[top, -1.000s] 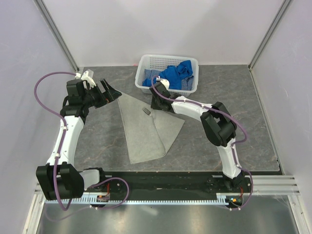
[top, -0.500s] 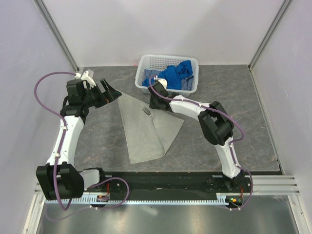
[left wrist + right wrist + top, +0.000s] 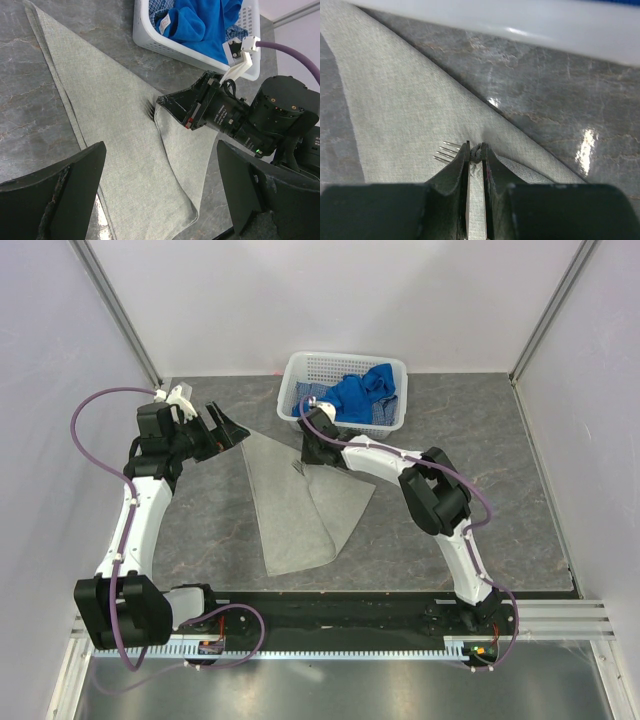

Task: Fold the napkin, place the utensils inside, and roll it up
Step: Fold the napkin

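Observation:
The grey-beige napkin (image 3: pixel 295 510) lies folded on the table, a long triangle running from the basket toward the near edge. My right gripper (image 3: pixel 305 460) is shut on a bunched fold of the napkin (image 3: pixel 385 100); the pinch shows between its jaws in the right wrist view (image 3: pixel 477 152). The flap it holds covers most of the silver fork (image 3: pixel 447 151), so only the tines poke out to the left (image 3: pixel 149 107). My left gripper (image 3: pixel 228 428) hovers open above the napkin's far left corner, holding nothing (image 3: pixel 160 195).
A white plastic basket (image 3: pixel 300 365) with blue cloths (image 3: pixel 360 395) stands at the back, just behind the right gripper. Its rim (image 3: pixel 520 20) is close above the jaws in the right wrist view. Pale walls enclose the table on three sides.
My right gripper has slid left with the napkin flap, drawing it over the fork and narrowing the cloth's right side. The left arm has not moved.

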